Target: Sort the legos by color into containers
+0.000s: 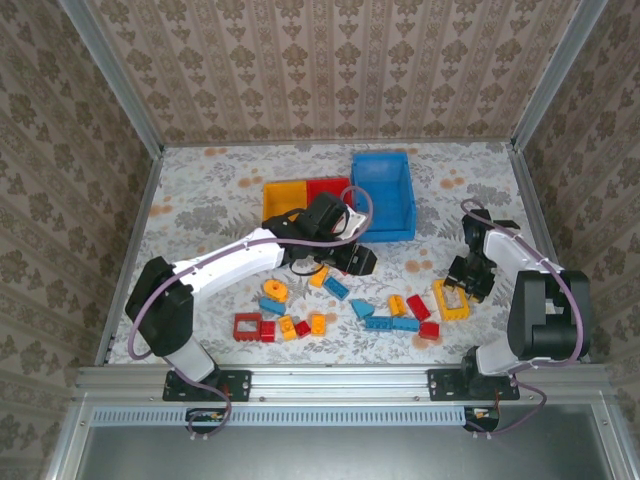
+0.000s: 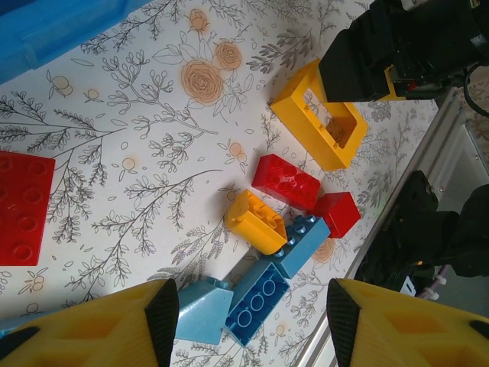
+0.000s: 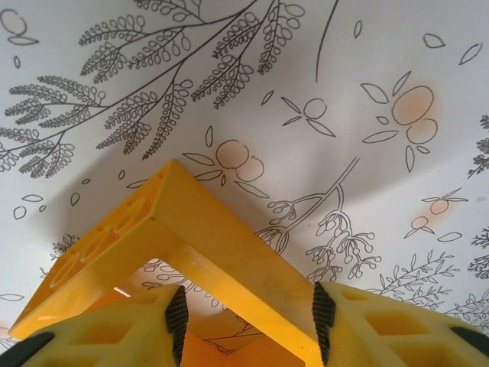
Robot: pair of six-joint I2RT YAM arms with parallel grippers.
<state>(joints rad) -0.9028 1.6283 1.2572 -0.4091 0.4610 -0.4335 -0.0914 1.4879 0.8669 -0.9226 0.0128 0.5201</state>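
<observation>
From above. On the flowered counter (image 1: 200,200), at upper middle, the containers in a row: yellow-orange bin (image 1: 283,198), red bin (image 1: 328,187) touching it on the right, larger blue bin (image 1: 383,195) just right of that. Across the lower middle, the legos scattered loose on the counter: a red frame (image 1: 247,326) at lower left, then red, orange and blue bricks strung rightward to a yellow frame (image 1: 451,302). Left pincer (image 1: 357,260) at centre, above the scatter and below the blue bin; too small here to judge its jaws. Right pincer (image 1: 463,287) at the yellow frame's upper edge.

From the left wrist. At bottom, left pincer (image 2: 250,306) with jaws well apart, gripping nothing; yellow fingers (image 2: 92,332) with black pads in the lower corners. Between them, a dark blue brick (image 2: 258,302) lying against a light blue brick (image 2: 200,310) and a mid-blue brick (image 2: 307,238). Just above, an orange brick (image 2: 256,222), a red brick (image 2: 286,181) and a small red brick (image 2: 338,212) close together. At upper right, the yellow frame (image 2: 317,126) with the black right pincer over its far corner. At the left edge, a red plate (image 2: 23,206); at upper left, a corner of the blue bin (image 2: 53,27).

From the right wrist. At bottom, right pincer (image 3: 248,317) partly open, fingers (image 3: 397,329) either side of the yellow frame (image 3: 221,245), whose corner points to upper middle. Pad at right against the frame's wall; cannot tell whether clamped or merely astride. Bare flowered counter across the upper half.
</observation>
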